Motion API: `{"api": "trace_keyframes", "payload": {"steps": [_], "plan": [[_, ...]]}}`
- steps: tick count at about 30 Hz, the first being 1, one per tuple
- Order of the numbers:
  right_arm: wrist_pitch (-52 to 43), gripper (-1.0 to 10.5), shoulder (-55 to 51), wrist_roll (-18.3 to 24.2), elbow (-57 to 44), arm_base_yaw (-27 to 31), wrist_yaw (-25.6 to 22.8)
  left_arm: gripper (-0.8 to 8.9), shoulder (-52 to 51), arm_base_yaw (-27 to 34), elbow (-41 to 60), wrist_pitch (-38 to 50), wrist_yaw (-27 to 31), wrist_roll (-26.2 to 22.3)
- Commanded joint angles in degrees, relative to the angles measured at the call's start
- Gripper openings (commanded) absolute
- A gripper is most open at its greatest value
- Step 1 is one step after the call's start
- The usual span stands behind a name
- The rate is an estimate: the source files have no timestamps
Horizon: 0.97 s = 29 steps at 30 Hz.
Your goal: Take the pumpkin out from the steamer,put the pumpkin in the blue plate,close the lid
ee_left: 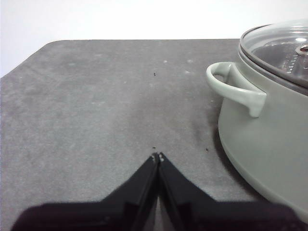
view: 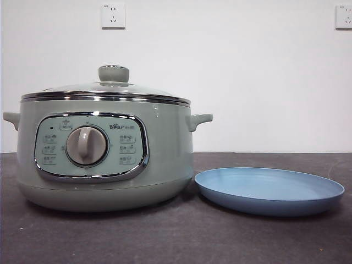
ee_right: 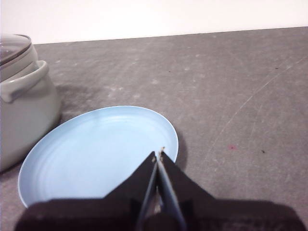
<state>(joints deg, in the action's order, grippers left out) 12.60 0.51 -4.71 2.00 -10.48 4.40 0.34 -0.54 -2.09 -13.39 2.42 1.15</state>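
The sage-green steamer stands at the left of the front view, and its glass lid with the green knob sits on it. The pumpkin is hidden. To the steamer's right lies the blue plate, with nothing on it. My left gripper is shut and holds nothing, over bare table beside the steamer and its side handle. My right gripper is shut too, hovering in front of the blue plate. Neither arm shows in the front view.
The dark grey felt table runs under everything, with a white wall and two sockets behind. The table's rounded far corner shows in the left wrist view. The steamer's other handle shows beside the plate.
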Motion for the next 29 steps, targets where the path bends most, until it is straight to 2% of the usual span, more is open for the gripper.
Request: {"api": "trace_keyframes", "payload": {"steps": [1, 3, 5, 7, 9, 15, 23, 26, 29], "plan": [[-0.35, 0.0, -0.02, -7.5, -0.74, -0.04, 0.15, -0.03, -0.22, 0.15, 0.9, 0.09, -1.99, 3.91], [-0.35, 0.0, -0.02, -16.61, -0.74, -0.07, 0.13, -0.03, -0.22, 0.15, 0.9, 0.22, -7.04, 11.69], [-0.35, 0.0, -0.02, -23.54, -0.74, -0.07, 0.11, -0.03, -0.22, 0.15, 0.9, 0.52, -13.0, 18.84], [-0.42, 0.0, -0.02, -27.08, -0.74, -0.04, -0.24, -0.03, -0.22, 0.15, 0.9, 0.81, -18.21, 22.16], [-1.09, 0.0, -0.02, -27.39, -0.74, -0.04, -1.27, -0.03, -0.22, 0.15, 0.9, 1.49, -21.84, 22.91], [-1.38, 0.0, 0.02, -27.39, -0.07, -0.09, -1.25, -0.08, -0.22, 0.15, 0.52, 2.19, -24.2, 23.39], [-1.29, -0.1, 3.5, -27.12, 7.76, -0.09, -1.29, -0.08, 1.99, 0.17, -7.37, 0.04, -23.28, 23.76], [-0.11, -0.1, 6.45, -24.9, 12.33, -0.09, -1.31, -0.08, 5.33, 0.17, -11.26, -0.44, -23.3, 22.67], [1.01, -0.1, 10.6, -20.9, 17.88, -0.09, -1.31, -0.08, 10.01, 0.17, -15.67, -0.46, -23.32, 20.81]]}}
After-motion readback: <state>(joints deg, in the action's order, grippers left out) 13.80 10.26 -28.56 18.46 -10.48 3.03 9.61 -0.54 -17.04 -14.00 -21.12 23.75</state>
